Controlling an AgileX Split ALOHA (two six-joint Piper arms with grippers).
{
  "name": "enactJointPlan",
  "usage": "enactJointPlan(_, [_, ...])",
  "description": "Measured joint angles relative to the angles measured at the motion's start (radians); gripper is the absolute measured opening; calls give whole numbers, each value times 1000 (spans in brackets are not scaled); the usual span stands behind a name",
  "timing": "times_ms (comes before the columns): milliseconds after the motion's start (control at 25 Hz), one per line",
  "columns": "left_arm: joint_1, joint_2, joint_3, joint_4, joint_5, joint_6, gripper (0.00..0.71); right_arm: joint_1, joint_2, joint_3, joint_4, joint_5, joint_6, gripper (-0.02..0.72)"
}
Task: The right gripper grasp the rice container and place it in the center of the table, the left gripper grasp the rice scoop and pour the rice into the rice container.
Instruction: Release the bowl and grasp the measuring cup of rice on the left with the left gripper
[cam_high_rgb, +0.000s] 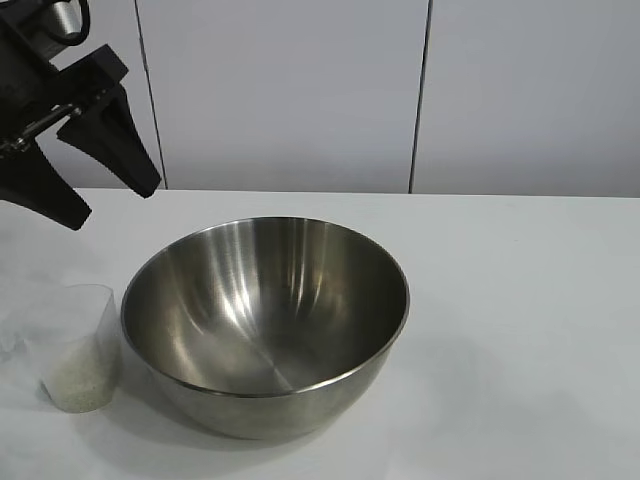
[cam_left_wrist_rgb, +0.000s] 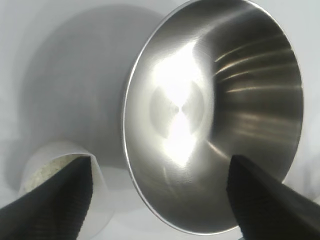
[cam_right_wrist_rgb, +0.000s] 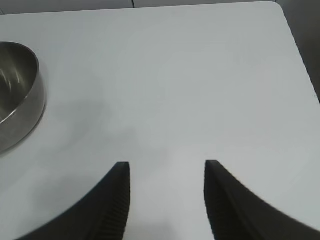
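Observation:
The rice container (cam_high_rgb: 265, 325), a large shiny steel bowl, stands empty at the middle of the white table (cam_high_rgb: 520, 300). It also shows in the left wrist view (cam_left_wrist_rgb: 215, 115) and at the edge of the right wrist view (cam_right_wrist_rgb: 17, 95). The rice scoop (cam_high_rgb: 80, 350), a small clear plastic cup with rice (cam_high_rgb: 75, 385) in its bottom, stands just left of the bowl; it also shows in the left wrist view (cam_left_wrist_rgb: 60, 175). My left gripper (cam_high_rgb: 110, 205) is open and empty, high above the cup at the upper left; it also shows in its wrist view (cam_left_wrist_rgb: 161, 162). My right gripper (cam_right_wrist_rgb: 167, 165) is open and empty over bare table, away from the bowl.
A white panelled wall (cam_high_rgb: 300, 90) runs behind the table. The table's far rounded corner (cam_right_wrist_rgb: 277, 7) shows in the right wrist view, with bare tabletop to the right of the bowl.

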Motion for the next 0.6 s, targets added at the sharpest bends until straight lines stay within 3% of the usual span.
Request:
enactJointPlan(200, [0,0,0,-2,-110,0,542,0,0,0,0,-1,0,316])
enactJointPlan(440, [0,-18,0,32,-361,24,542,0,0,0,-1,-2,0,316])
enactJointPlan(600, [0,-109,0,90,-488,39,542,0,0,0,-1,-2,0,316])
